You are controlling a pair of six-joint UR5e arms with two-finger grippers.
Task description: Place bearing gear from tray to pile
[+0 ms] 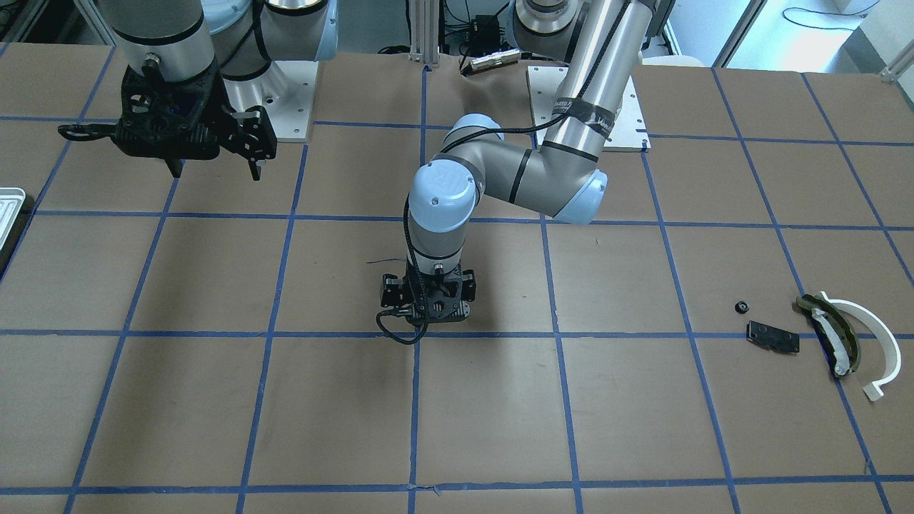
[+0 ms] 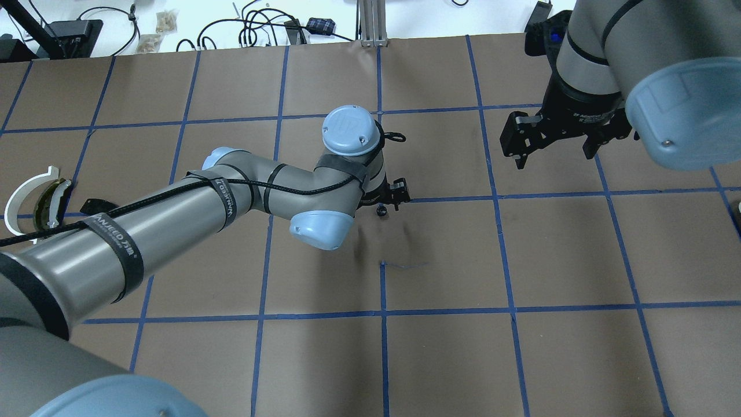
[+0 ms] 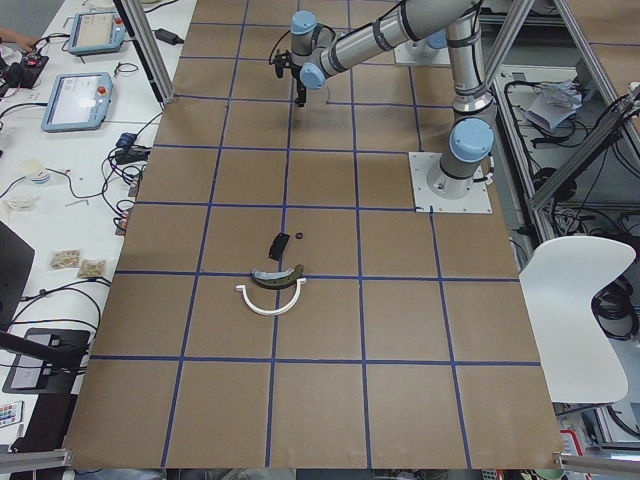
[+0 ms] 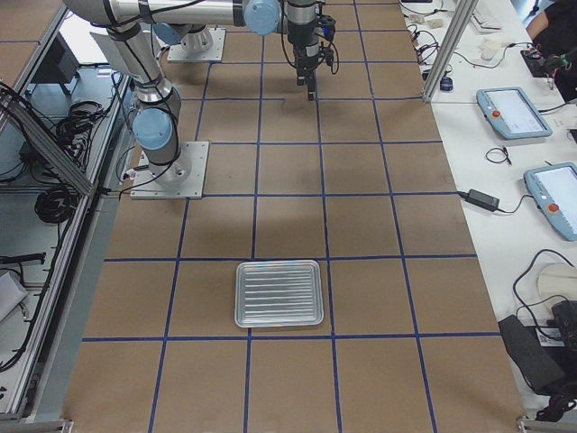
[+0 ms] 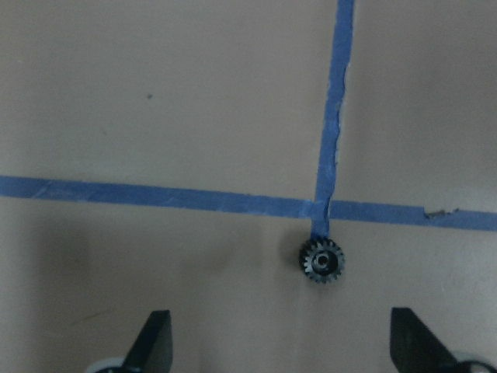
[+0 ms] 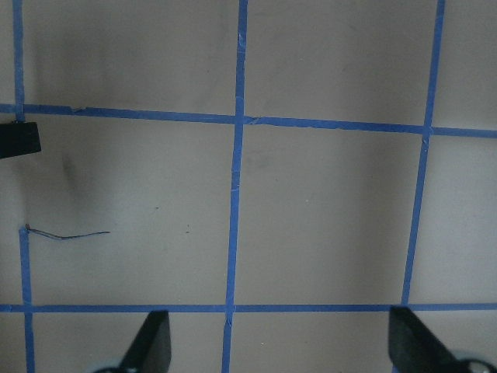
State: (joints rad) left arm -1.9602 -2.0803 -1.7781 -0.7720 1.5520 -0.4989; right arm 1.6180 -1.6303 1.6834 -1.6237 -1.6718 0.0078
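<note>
A small black toothed bearing gear (image 5: 321, 260) lies on the brown paper just below a blue tape crossing at mid-table, also visible as a dark dot (image 2: 381, 210). My left gripper (image 5: 283, 336) hangs open over it, fingers (image 5: 154, 336) wide apart, touching nothing. The front view shows only the gripper body (image 1: 427, 307); the gear is hidden there. My right gripper (image 1: 216, 171) hovers open and empty over bare paper (image 6: 279, 342). The tray (image 4: 279, 293) sits at the robot's right end, empty. The pile holds a white arc (image 1: 870, 335), an olive-and-white piece (image 1: 832, 332) and a black plate (image 1: 772, 335).
Another small black round part (image 1: 741, 307) lies beside the pile's black plate. The left arm's long forearm (image 2: 173, 214) stretches across the table's left half, well clear of the pile. Blue tape grids the brown paper. Cables and boxes lie beyond the far edge.
</note>
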